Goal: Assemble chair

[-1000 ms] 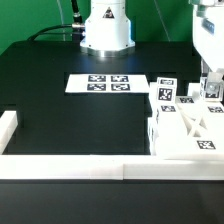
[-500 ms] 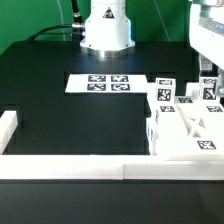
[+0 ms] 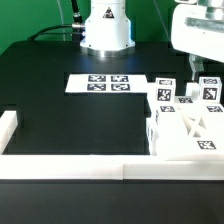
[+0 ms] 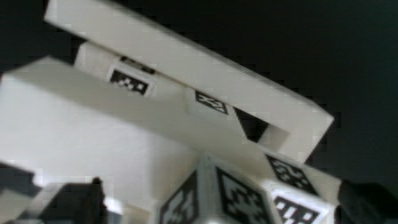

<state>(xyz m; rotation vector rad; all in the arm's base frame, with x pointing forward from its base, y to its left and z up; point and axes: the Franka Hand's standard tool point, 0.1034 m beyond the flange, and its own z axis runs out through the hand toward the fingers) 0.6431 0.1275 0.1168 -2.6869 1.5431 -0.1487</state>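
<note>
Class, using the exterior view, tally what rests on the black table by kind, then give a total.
Chair assembly, white, at the exterior view's right: 1
Marker board: 1
White rail edging the table: 1
Total: 3

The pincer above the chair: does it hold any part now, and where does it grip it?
Nothing is held. The pincer stands open just above the chair, its fingers clear of the tagged parts.
</note>
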